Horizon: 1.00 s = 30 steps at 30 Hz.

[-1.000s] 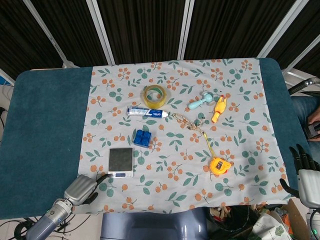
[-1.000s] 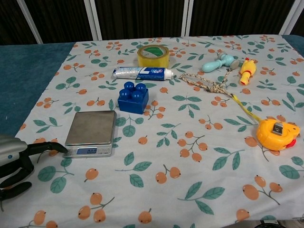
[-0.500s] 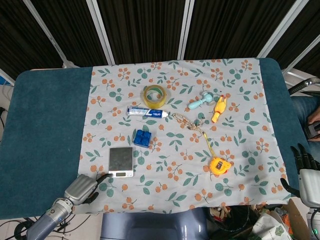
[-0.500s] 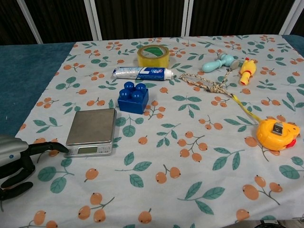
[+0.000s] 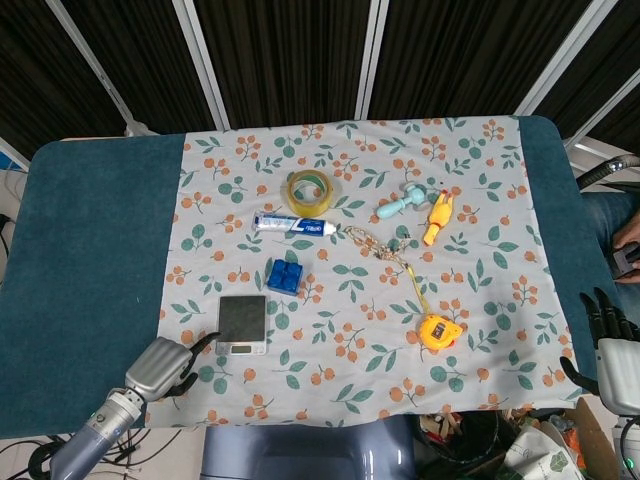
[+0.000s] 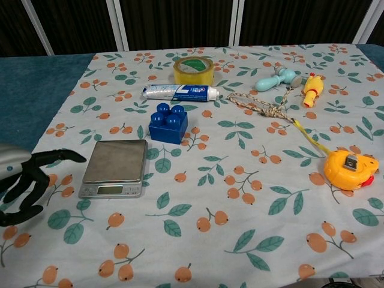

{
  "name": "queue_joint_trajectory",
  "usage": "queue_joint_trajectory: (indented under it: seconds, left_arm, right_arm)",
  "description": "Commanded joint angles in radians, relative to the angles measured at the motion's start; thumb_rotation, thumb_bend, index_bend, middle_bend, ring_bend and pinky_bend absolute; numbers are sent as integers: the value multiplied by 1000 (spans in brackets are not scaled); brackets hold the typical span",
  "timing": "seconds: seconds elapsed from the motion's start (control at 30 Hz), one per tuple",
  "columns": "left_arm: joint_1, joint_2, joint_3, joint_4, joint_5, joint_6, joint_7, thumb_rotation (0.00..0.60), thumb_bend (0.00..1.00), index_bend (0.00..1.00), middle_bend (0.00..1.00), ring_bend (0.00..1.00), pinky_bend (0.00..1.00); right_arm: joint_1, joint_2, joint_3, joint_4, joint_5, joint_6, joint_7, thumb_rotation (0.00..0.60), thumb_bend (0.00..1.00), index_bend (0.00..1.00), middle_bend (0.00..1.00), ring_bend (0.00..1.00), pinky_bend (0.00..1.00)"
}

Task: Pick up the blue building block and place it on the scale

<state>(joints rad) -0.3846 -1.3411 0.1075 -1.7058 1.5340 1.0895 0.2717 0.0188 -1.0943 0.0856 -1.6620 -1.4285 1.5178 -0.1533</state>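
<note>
Two hands of mine show from the head camera, both low at the near edge of the table (image 5: 90, 250). My left hand (image 5: 163, 366) sits just left of the scale (image 5: 243, 324), fingers apart and holding nothing, one dark fingertip reaching toward the scale's near left corner; I cannot tell from here whether it touches. My right hand (image 5: 612, 345) is far off to the right of the scale, past the edge of the floral cloth (image 5: 480, 290), its fingers spread upward and empty. The blue building block (image 5: 285, 276) lies on the cloth just beyond the scale and slightly right of it, apart from it. Farther beyond the scale are the toothpaste tube (image 5: 294, 225) and the tape roll (image 5: 310, 192). Right of the scale lies the yellow tape measure (image 5: 438, 331).

From the chest camera, only my left hand (image 6: 27, 181) is in sight, left of the scale (image 6: 115, 167), its black fingers fanned out and gripping nothing, the foremost fingertip near the scale's left edge but apart from it. The scale's platform is bare. The blue building block (image 6: 168, 123) stands studs up just behind the scale's far right corner, not touching it. The toothpaste tube (image 6: 180, 92) lies behind the block, the tape roll (image 6: 194, 70) behind that, and the yellow tape measure (image 6: 350, 170) is well right of the scale.
</note>
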Motion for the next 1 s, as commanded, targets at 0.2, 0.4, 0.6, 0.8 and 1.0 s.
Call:
queue_joint_trajectory:
  seconds: [0.2, 0.4, 0.6, 0.8, 1.0]
  left_arm:
    - [-90, -34, -176, 46, -8, 23, -94, 600, 60, 36, 221, 151, 305]
    - [-208, -35, -293, 107, -87, -89, -165, 600, 34, 35, 213, 144, 282]
    - [-330, -58, -383, 205, -210, -235, -205, 600, 34, 52, 224, 143, 283]
    - [-438, -95, -400, 281, -270, -364, -179, 600, 34, 63, 223, 143, 283]
    - [-532, -129, -384, 336, -329, -493, -136, 600, 13, 52, 217, 143, 270]
  right_arm:
    - [0, -1, -1, -1, -2, 2, -2, 600, 155, 22, 0, 122, 236]
    - [0, 0, 0, -1, 1, -1, -1, 600, 156, 22, 0, 122, 236]
    - [0, 2, 2, 0, 7, -3, 2, 600, 155, 22, 0, 122, 236]
    - [-3, 9, -7, -1, 4, -9, -1, 600, 155, 22, 0, 122, 236]
    - [-1, 3, -3, 0, 7, -7, -3, 600, 155, 22, 0, 122, 236]
